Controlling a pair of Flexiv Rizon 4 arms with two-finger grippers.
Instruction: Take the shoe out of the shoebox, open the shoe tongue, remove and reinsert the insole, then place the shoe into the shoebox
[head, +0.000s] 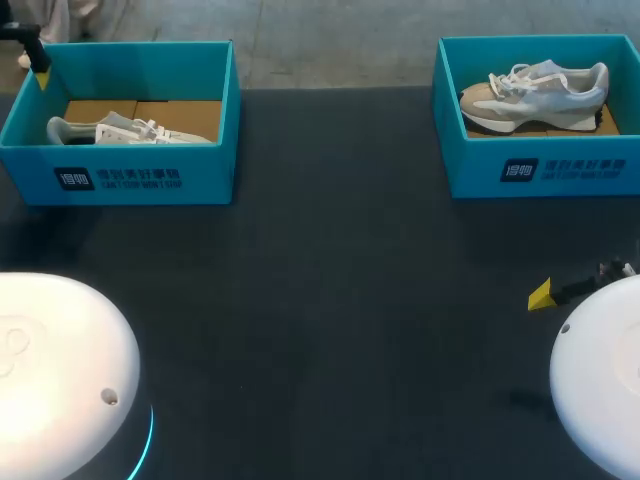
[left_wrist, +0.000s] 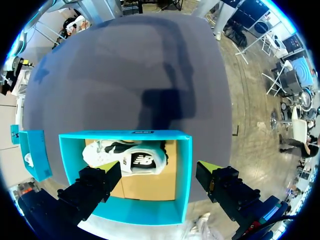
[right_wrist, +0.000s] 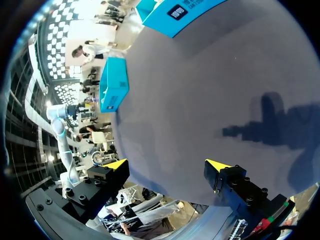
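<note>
1. Where the dark worktop (head: 330, 330) lies nearest me, the white bases of the left arm (head: 50, 370) and the right arm (head: 600, 380) sit at 7 and 5 o'clock.
2. Just past the right base, at about 4 o'clock, the right arm's jaws hang over bare worktop. The head view shows one yellow tip (head: 541, 296). The right wrist view shows both tips (right_wrist: 117, 164) well apart with nothing between them.
3. At 10 o'clock stands the left shoebox (head: 130, 180), teal and lidless. A white and grey shoe (head: 120, 130) rests inside on the cardboard floor, and from the left wrist view it seems to stand upright on its sole.
4. Above that box's far corner, toward 11 o'clock, hang the left arm's jaws. They stand wide apart and are clamped on nothing. One fingertip (left_wrist: 107, 170) is over the box's inside, near the shoe, and the other is outside the box's wall.
5. At 2 o'clock stands the right shoebox (head: 540, 170), also teal and open. A second shoe (head: 535, 95) stands upright on its sole inside, toe toward 9 o'clock.
</note>
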